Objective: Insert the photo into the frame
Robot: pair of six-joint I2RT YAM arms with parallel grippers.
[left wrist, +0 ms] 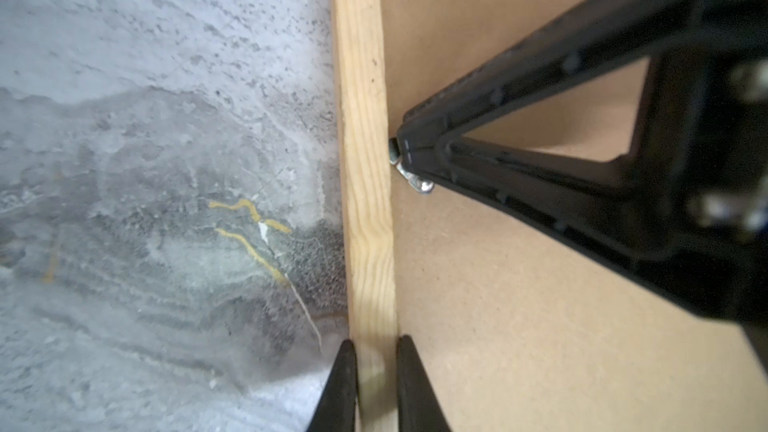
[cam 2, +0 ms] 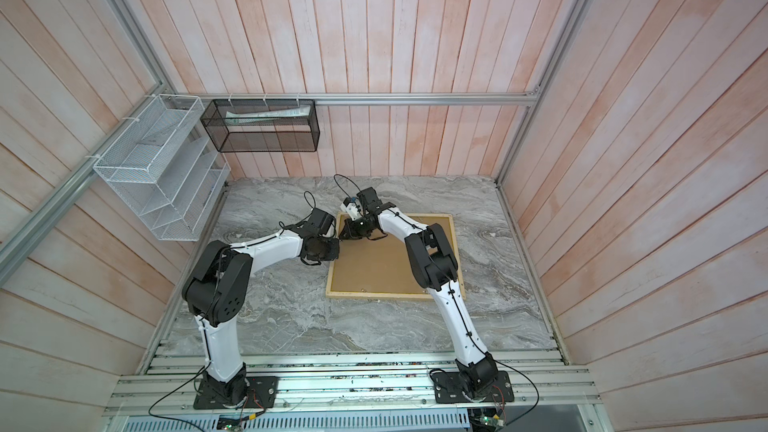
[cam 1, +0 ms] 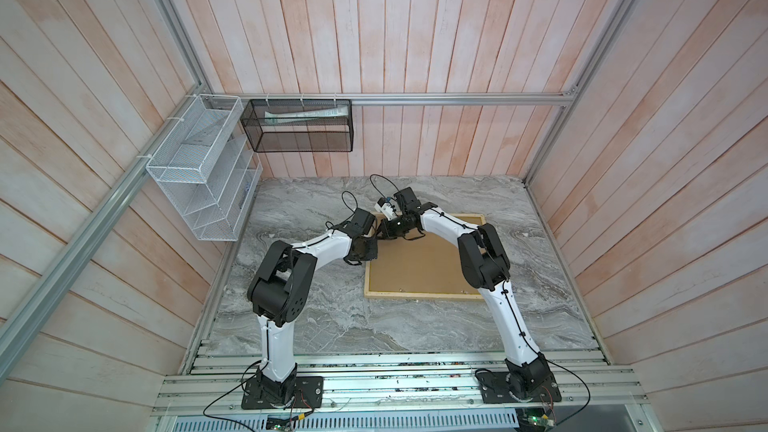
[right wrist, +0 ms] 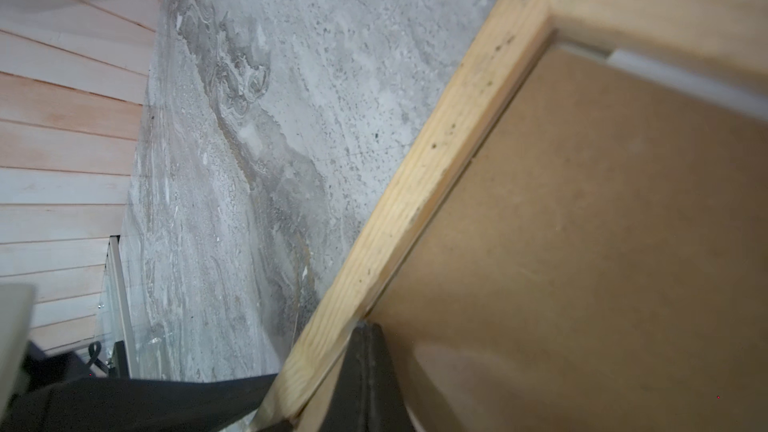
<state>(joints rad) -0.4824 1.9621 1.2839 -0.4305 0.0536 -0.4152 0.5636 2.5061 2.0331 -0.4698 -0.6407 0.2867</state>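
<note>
The frame [cam 1: 419, 294] [cam 2: 374, 293] of pale wood lies face down on the marble table, with a brown backing board [cam 1: 419, 263] [cam 2: 374, 268] filling it. The photo is hidden. My left gripper [left wrist: 376, 344] [cam 1: 371, 252] is shut on the frame's left rail [left wrist: 361, 118], one finger on each side of it. My right gripper [right wrist: 368, 328] [left wrist: 401, 147] [cam 1: 380, 236] is shut, its tips down on the board against the inner edge of the same rail [right wrist: 415, 184], at a small metal tab [left wrist: 419, 184]. A thin white strip [right wrist: 685, 76] shows along the board's far edge.
A white wire rack [cam 1: 199, 168] hangs on the left wall and a black mesh basket [cam 1: 299, 126] on the back wall. Grey marble table [cam 1: 332, 326] surrounds the frame. Both arms meet over the frame's far left corner.
</note>
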